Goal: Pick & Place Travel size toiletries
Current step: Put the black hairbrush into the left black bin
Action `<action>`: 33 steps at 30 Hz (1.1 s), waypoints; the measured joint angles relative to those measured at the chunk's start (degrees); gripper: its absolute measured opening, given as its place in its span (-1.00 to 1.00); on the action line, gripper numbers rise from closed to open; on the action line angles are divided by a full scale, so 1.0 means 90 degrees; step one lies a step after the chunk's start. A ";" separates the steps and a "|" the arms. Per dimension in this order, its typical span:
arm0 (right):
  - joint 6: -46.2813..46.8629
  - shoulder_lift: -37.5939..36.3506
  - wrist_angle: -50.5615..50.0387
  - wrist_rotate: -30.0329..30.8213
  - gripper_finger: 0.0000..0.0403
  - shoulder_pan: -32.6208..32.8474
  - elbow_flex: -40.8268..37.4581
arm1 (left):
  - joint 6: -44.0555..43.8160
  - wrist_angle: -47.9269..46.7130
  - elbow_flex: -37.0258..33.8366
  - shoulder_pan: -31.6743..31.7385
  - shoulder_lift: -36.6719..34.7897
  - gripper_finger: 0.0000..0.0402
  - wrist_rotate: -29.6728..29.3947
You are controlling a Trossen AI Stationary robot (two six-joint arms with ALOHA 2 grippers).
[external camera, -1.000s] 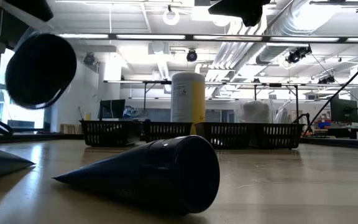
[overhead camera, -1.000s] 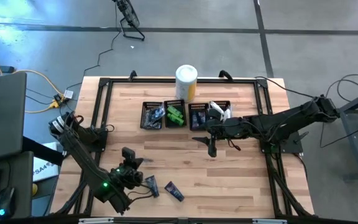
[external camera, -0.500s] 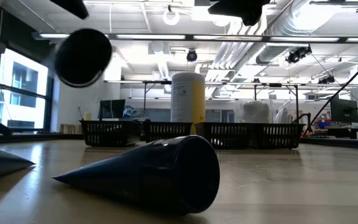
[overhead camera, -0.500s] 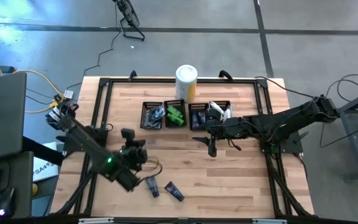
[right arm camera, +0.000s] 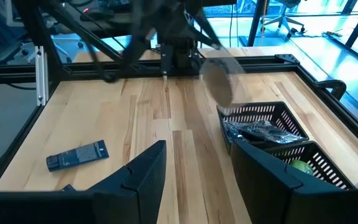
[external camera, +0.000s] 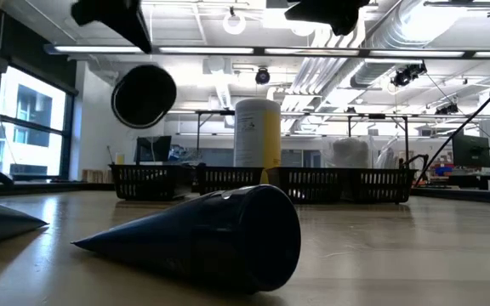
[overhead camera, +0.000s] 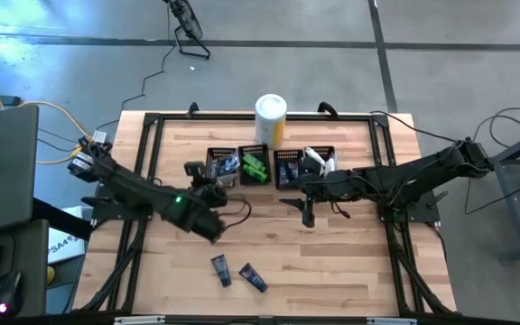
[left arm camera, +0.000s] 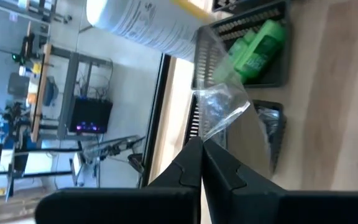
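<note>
A black bagged bundle hangs by its clear wrapper from the left pincer, clamped shut, just short of the leftmost bin. Next call: carry over that bin, release. Right pincer waits half-open, empty.
</note>
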 joint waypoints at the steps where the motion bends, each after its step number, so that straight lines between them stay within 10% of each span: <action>1: 0.0000 0.0000 0.0000 0.0000 -0.14 0.0000 0.0000 | 0.0084 0.0050 0.0000 0.0109 0.0003 -1.00 0.0010; 33: -0.0099 0.0000 0.0000 -0.0020 -0.14 0.0000 0.0000 | 0.3190 0.2163 -0.0311 0.3102 0.0003 -1.00 0.1850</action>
